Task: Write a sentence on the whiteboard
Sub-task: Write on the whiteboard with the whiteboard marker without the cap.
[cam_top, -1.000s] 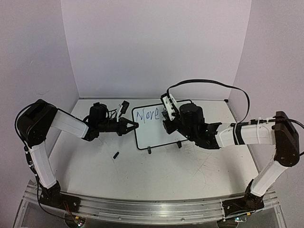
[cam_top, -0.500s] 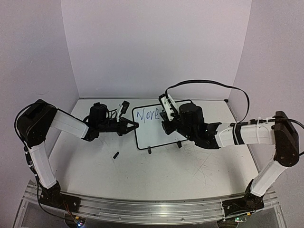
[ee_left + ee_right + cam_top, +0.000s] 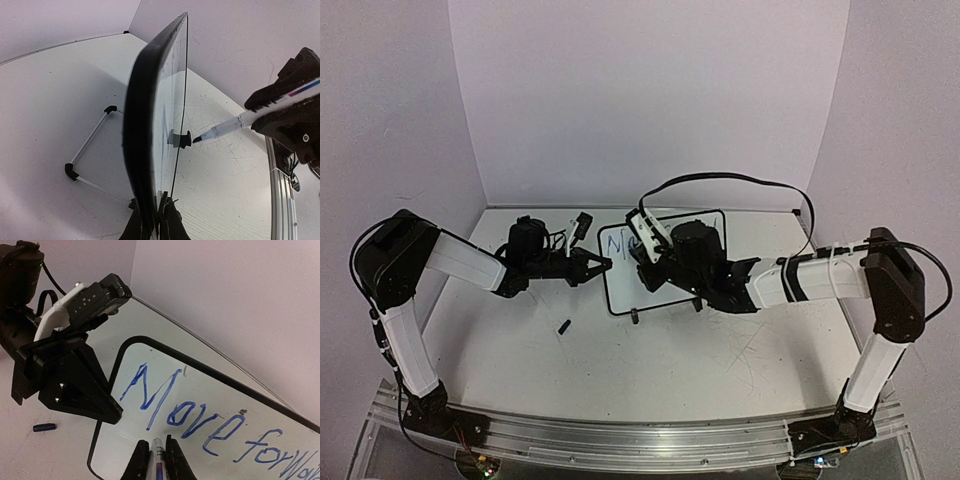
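Observation:
The whiteboard stands tilted back at the table's middle, and the left wrist view shows it edge-on. My left gripper is shut on its left edge, a finger on each side. My right gripper is shut on a white marker. The marker's tip hovers near the board face just under the "M". I cannot tell whether the tip touches. The sentence reads "Move forw…" in blue, and its end runs out of the right wrist view. In the top view the right arm hides most of the writing.
A small dark marker cap lies on the table in front of the board's left side, also in the right wrist view. The board's wire stand reaches back behind it. Two black feet hold its lower edge. Walls close three sides.
My right arm has swung left across the board with the marker, from the middle of the first line to below its start. The left gripper and the board have stayed put.

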Motion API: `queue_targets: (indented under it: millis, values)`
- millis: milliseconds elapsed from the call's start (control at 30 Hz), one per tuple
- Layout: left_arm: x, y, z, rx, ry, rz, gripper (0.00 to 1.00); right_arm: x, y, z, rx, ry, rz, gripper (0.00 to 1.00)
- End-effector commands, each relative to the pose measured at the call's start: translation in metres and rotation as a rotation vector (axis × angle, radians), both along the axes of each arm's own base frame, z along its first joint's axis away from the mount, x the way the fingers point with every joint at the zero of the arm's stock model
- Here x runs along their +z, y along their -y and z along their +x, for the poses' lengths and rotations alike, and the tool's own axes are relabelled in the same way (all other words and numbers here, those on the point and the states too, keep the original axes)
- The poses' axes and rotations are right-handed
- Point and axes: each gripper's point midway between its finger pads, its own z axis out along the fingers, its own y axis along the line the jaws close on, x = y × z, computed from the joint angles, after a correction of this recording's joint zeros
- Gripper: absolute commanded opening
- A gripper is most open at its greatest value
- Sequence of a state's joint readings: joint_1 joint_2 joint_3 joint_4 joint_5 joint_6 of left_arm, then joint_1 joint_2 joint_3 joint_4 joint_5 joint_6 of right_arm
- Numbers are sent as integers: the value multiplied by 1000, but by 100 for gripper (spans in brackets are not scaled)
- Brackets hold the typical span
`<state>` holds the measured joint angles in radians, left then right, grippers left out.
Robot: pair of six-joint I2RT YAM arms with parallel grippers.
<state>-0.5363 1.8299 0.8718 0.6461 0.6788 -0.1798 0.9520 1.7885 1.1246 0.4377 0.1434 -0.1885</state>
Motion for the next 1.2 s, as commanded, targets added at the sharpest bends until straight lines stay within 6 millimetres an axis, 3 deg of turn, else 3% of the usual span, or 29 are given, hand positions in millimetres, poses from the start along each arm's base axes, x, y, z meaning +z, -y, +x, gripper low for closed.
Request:
queue_targets:
  millis: [0,567,700,833,1000,1167]
  values:
    - [-14,-29,31,199,62,114,0,17,-18,-2,50,33,35,0]
    - [-14,-29,29,192,66,115,0,3,-26,-5,85,61,-20,0]
    - [-15,-29,30,191,69,119,0,11,-12,1,11,97,6,0]
    - [-16,-29,29,191,68,121,0,18,-15,-1,30,105,23,0]
    - [-13,-29,28,189,73,119,0,11,-28,-15,123,90,7,0]
    - [-15,-28,29,188,71,120,0,13,-29,-32,177,103,8,0]
